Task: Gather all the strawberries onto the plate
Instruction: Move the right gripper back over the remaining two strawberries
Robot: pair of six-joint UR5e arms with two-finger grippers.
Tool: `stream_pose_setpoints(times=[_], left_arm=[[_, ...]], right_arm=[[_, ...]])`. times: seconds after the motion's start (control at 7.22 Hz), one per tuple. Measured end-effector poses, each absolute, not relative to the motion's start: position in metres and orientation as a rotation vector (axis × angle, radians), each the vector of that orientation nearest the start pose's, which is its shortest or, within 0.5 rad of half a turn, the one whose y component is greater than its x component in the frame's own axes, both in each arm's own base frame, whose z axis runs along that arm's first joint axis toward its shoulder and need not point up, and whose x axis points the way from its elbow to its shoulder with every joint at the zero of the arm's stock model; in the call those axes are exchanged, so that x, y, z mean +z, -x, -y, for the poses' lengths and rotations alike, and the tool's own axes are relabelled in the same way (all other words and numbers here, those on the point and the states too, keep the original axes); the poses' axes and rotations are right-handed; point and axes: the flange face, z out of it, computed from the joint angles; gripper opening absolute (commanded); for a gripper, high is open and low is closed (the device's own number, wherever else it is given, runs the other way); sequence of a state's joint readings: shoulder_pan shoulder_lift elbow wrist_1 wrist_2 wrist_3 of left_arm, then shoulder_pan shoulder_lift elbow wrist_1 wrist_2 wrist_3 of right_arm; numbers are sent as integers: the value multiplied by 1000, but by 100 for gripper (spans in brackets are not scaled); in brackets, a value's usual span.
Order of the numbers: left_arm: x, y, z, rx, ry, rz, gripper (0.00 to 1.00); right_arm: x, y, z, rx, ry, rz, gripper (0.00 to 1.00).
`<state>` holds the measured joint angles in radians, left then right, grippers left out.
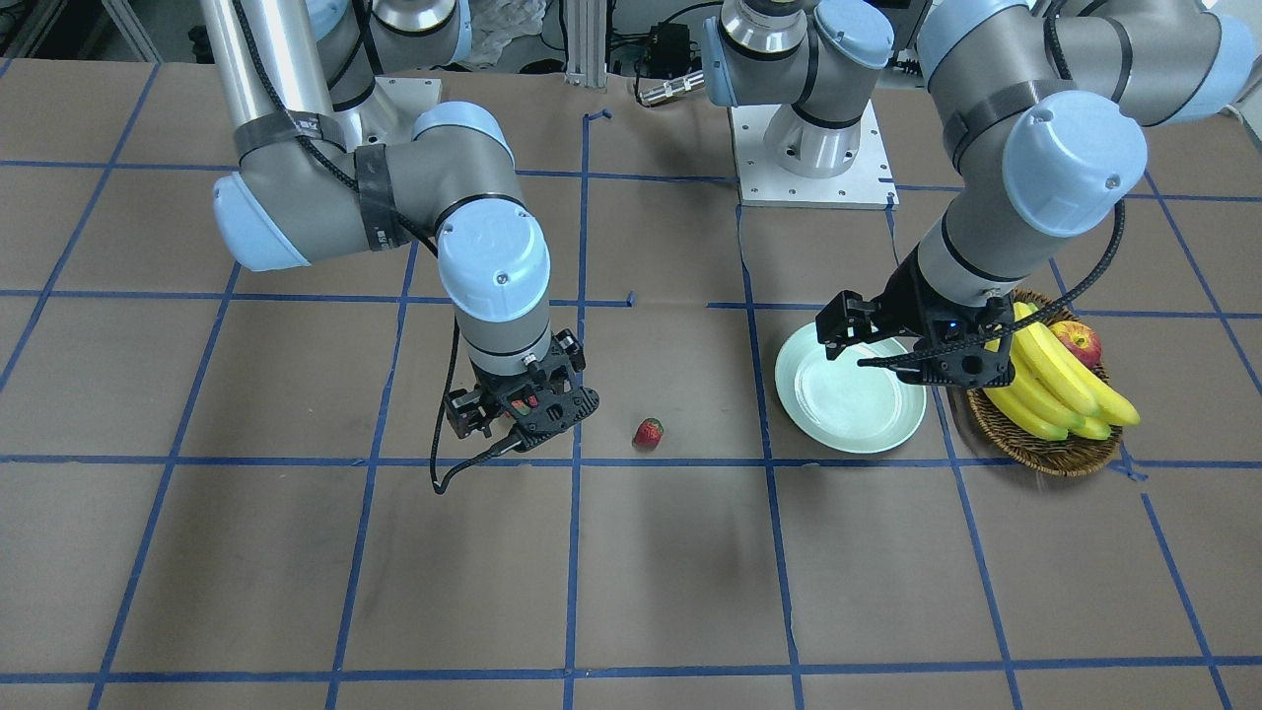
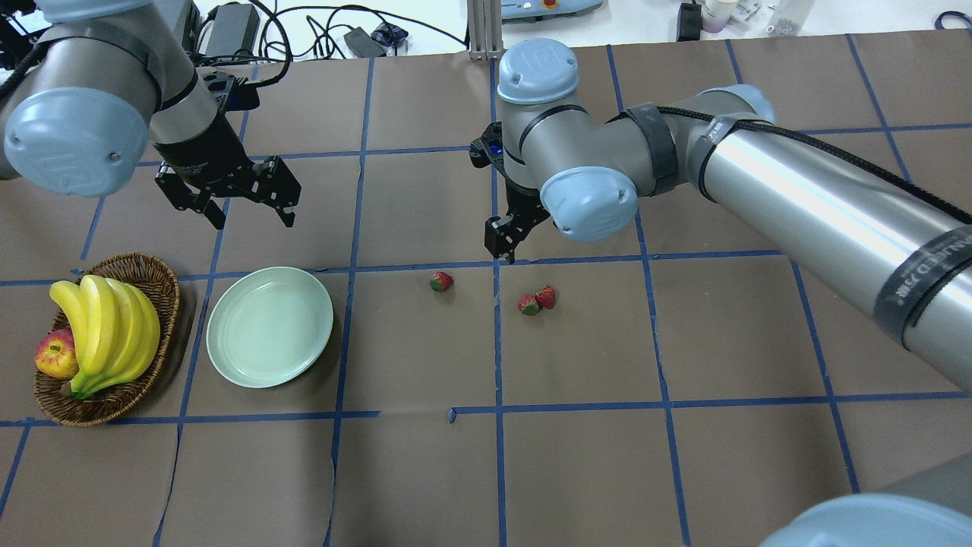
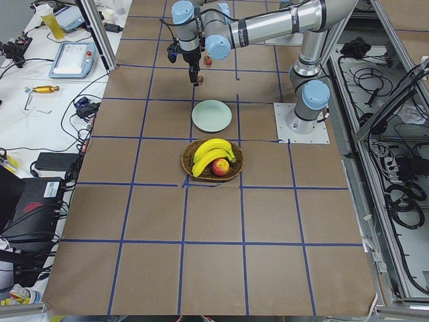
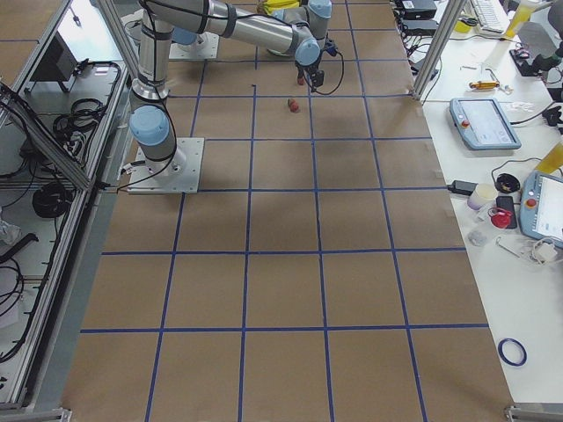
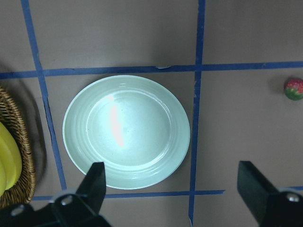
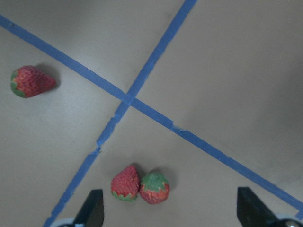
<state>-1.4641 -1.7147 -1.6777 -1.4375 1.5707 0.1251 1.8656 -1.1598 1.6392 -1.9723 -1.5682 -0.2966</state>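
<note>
Brown paper-covered table [image 2: 577, 471], blue tape grid [image 2: 500, 471]; cluttered white benches [image 3: 60, 94] alongside.

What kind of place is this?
Probably a robot lab: a left arm and a right arm reach over a table gridded with blue tape, with cables and a control tablet alongside.

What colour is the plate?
Pale mint green, glossy; the left wrist view shows the plate best.

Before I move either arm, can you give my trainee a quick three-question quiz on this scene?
1. How many strawberries can you count? A) one B) two C) three
2. Fill in: the gripper nearer the plate is the ___ one.
3. True or false: the plate already holds a strawberry.
Key: 1 C; 2 the left gripper; 3 false.
</note>
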Motion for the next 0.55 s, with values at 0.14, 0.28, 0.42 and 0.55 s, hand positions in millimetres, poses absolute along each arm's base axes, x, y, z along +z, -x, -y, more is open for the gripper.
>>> stream_pose_setpoints(times=[0.14,0.28,0.42,0.55], left_arm=[[376,79,539,180,-34,-3148,100],[376,81,539,177,-34,-3147,100],[376,82,539,176,-33,-3147,100],[375,83,539,177,-34,-3147,100]], right_arm=[[256,-297,544,150,944,-2990,96],[246,-292,545,175,973,-2985,92],[238,-285,548,199,991,-2982,94],[232,-280,548,218,958,-2988,96]])
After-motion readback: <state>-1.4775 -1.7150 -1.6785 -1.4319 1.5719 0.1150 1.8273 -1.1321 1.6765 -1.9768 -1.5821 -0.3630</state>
